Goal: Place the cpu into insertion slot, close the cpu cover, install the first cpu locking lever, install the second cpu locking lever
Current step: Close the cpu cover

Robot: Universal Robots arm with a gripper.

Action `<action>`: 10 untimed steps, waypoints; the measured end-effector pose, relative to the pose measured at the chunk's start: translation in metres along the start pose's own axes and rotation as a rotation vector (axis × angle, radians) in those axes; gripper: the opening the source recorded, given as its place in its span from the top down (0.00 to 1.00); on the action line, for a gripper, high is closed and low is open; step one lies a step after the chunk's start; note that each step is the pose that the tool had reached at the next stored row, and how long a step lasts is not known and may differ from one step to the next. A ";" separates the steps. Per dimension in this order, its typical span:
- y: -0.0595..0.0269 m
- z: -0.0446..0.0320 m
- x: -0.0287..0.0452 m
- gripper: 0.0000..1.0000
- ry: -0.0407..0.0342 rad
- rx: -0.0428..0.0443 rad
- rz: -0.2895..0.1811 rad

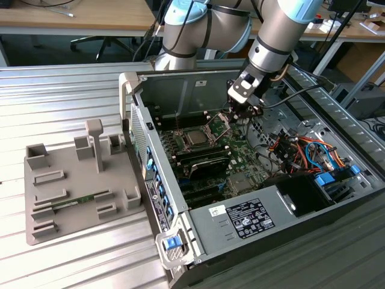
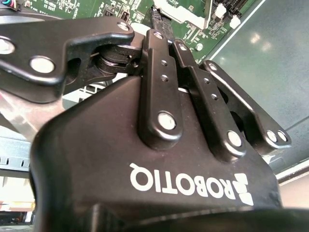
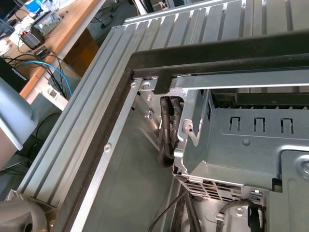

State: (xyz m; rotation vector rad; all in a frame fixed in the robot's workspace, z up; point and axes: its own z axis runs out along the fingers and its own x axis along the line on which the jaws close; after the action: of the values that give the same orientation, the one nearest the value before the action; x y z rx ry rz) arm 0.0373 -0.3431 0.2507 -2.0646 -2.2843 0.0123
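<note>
— Is the gripper (image 1: 233, 115) open or clamped on something?
— Neither, it's shut on nothing. It hangs inside the open computer case (image 1: 174, 90), just beside the cpu cover (image 1: 218, 124), which stands tilted up.
— And the cpu (image 1: 195, 139)?
— A flat silver square lying in the insertion slot (image 1: 186, 145) on the green circuit board (image 1: 237, 155). Orange and blue cables (image 1: 301, 150) crowd the exterior view's right, with a ribbed metal table (image 1: 60, 90) underneath.

A ribbed silver metal counter (image 1: 66, 102) spreads across the exterior view under even, bright light. Behind it runs a long light-brown wooden desk (image 1: 72, 18), with the black star-shaped wheeled base of an office chair (image 1: 107, 42) on the dark floor (image 1: 36, 51) beneath.
</note>
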 end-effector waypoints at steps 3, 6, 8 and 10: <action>-0.0004 0.0000 0.0000 0.90 0.0000 0.0000 0.000; -0.0010 0.0001 0.0001 0.90 0.0000 0.0000 0.000; -0.0015 0.0002 0.0002 0.90 0.0000 0.0000 0.000; -0.0021 0.0003 0.0002 0.90 0.0000 0.0000 0.000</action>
State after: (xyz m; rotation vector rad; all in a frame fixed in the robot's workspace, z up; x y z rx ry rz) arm 0.0352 -0.3431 0.2505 -2.0643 -2.2846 0.0123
